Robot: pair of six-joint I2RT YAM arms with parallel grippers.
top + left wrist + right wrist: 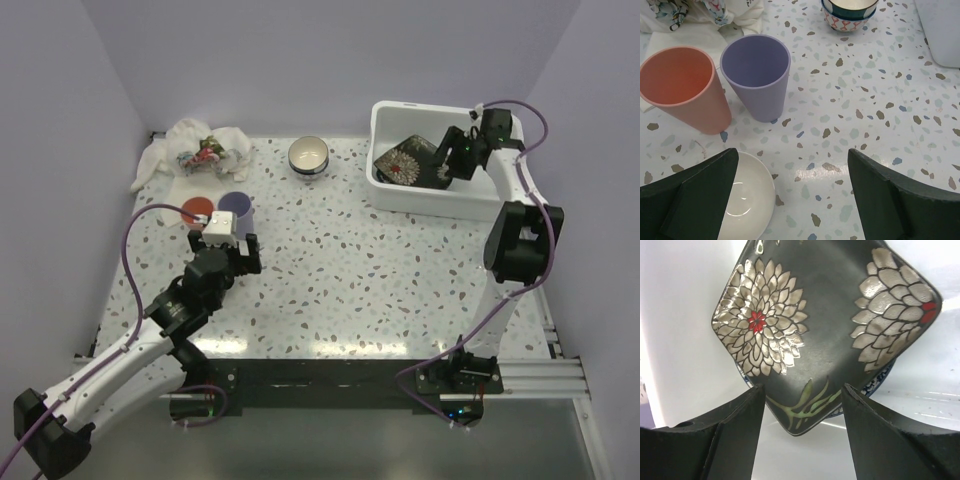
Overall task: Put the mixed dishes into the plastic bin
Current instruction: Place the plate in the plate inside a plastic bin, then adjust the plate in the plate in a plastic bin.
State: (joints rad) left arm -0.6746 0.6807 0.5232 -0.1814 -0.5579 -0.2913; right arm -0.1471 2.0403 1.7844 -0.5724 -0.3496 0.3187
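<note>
From above, my left gripper (pixel 222 238) sits just short of the purple cup (pixel 235 205) and the orange cup (pixel 198 211), well apart from the plastic bin (pixel 415 198), over which the right gripper (pixel 455 155) hangs. On the left wrist, the jaws are spread and the purple cup stands upright just left of dead ahead. On the right wrist, the jaws are parted and hold nothing, with the dark floral plate (pixel 805 330) resting tilted in the bin, its near corner between them.

White-shelled arms (pixel 120 360) with black joints (pixel 522 240), looping purple cables (pixel 126 262), dark wedge-shaped tool fingers (pixel 695 200).
</note>
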